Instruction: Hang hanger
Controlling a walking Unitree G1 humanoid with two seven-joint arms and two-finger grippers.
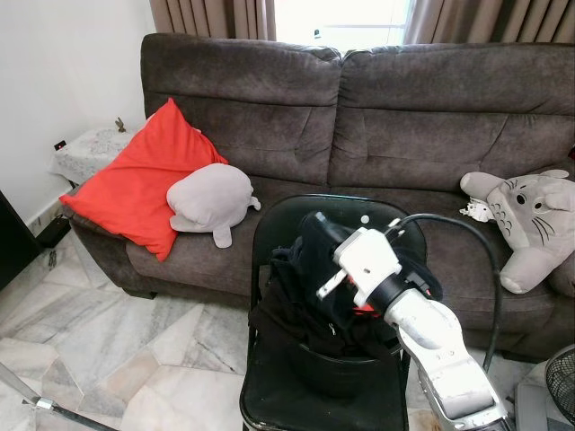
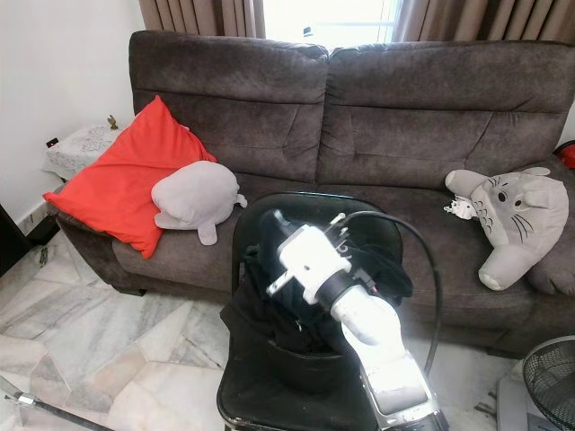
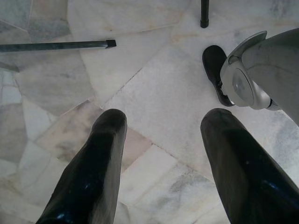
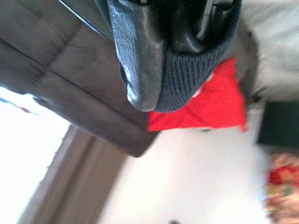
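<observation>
The right gripper (image 4: 163, 56) is raised above a black chair (image 1: 269, 395) that stands in front of a dark grey sofa (image 1: 404, 117). In the right wrist view, its black fingers (image 4: 138, 56) pinch the ribbed edge of a dark knitted garment (image 4: 191, 74), with what looks like a black hanger (image 4: 205, 23) bunched in the same grip; the hanger's shape cannot be made out clearly. The rest of the garment lies in a heap on the chair. A black cable (image 1: 467, 233) loops from the right wrist over the sofa seat.

The left gripper (image 3: 163, 168) hangs low over the marble floor (image 3: 154, 93), its two fingers (image 3: 93, 172) spread apart with nothing between them.

On the sofa, a red cushion (image 1: 144, 180) leans at the robot's left end, touching a grey seal plush (image 1: 211, 202). A grey Totoro plush (image 1: 530, 211) lies at the opposite end.
</observation>
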